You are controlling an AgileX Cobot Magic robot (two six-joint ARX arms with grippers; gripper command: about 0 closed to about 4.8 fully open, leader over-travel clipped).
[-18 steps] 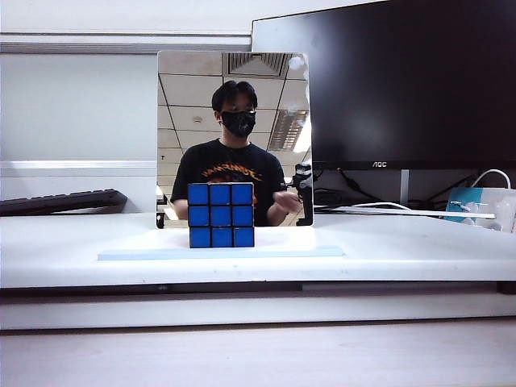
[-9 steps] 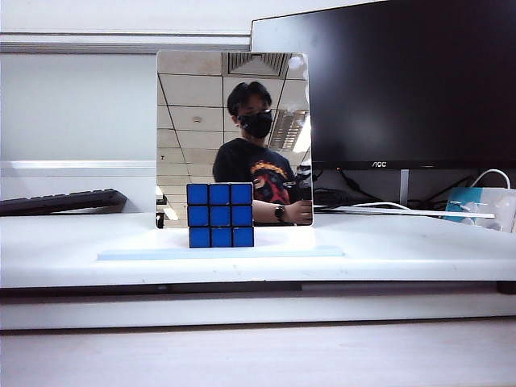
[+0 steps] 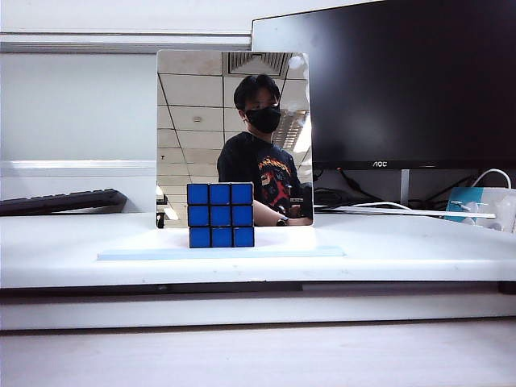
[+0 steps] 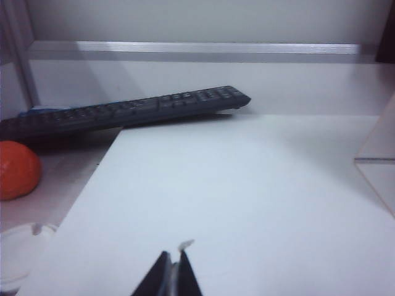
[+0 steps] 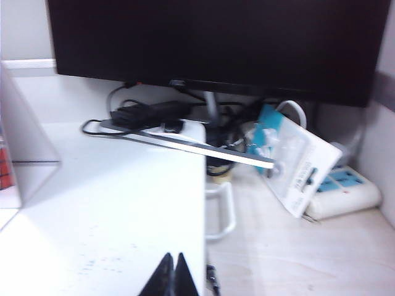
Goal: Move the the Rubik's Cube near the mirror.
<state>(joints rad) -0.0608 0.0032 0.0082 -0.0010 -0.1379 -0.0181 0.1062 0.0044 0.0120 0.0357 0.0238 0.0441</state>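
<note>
Rubik's Cube is standing in front of the mirror; left gripper and right gripper, both closed and empty, are hanging back, apparently needing only parking.

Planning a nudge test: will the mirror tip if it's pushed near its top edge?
Probably: the mirror stands tall and thin on a flat pale-blue base plate. A frameless panel looks fragile. The Rubik's Cube right in front could get knocked.

I see bare desk left and right of centre, open for passage. Centre blocked: mirror upright on base plate, Rubik's Cube standing in front of it. Keyboard bars far left, monitor upper right. Left gripper and right gripper, jaws closed, over bare desk.
</note>
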